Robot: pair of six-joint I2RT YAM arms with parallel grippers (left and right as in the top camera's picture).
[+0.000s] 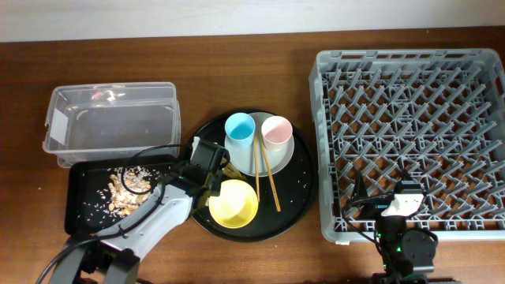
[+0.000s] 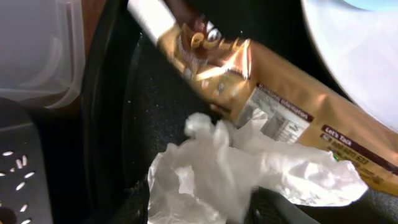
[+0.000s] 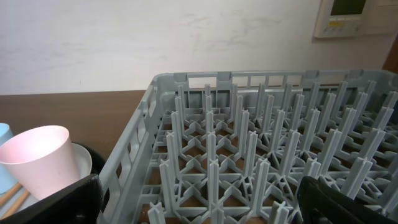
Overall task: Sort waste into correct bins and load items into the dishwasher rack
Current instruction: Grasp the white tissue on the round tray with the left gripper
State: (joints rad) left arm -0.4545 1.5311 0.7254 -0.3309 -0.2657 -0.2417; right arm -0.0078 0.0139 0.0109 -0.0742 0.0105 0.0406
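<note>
Rack [image 1: 325,158]: grey, on the right of the table [image 1: 237,79], its pegs bare.
Round tray [image 1: 301,189]: black, mid-table, just left of the rack; it carries the dishes and some of the waste.
Tub [image 1: 110,88]: clear, at the far left, with a white label on its left end.
Black tray [image 1: 79,207]: right in front of the tub, touching the round tray's left edge.
Plate [image 1: 287,156]: on the far half of the round tray, with both cups standing on it.
Bowl [image 1: 233,203]: yellow, upright, at the near edge of the round tray, beside the left arm.
Blue cup [image 1: 240,126]: upright, on the plate's left side.
Pink cup [image 1: 276,130]: upright, close to the blue one on its right.
Chopsticks [image 1: 264,177]: lying across the plate's near rim and down onto the round tray, right of the bowl.
Wrapper [image 2: 249,81]: gold foil, lying slantwise on the round tray between the plate and the tray's left rim.
Tissue [image 2: 211,168]: one white wad, resting against the wrapper's near edge.
Scraps [image 1: 126,185]: tan bits and white grains scattered in the black tray.
Left gripper [image 2: 205,210]: low over the round tray, a finger on either side of the tissue; from here I cannot tell whether they pinch it.
Right gripper [image 3: 199,211]: at the rack's near edge, jaws wide apart, holding nothing.
</note>
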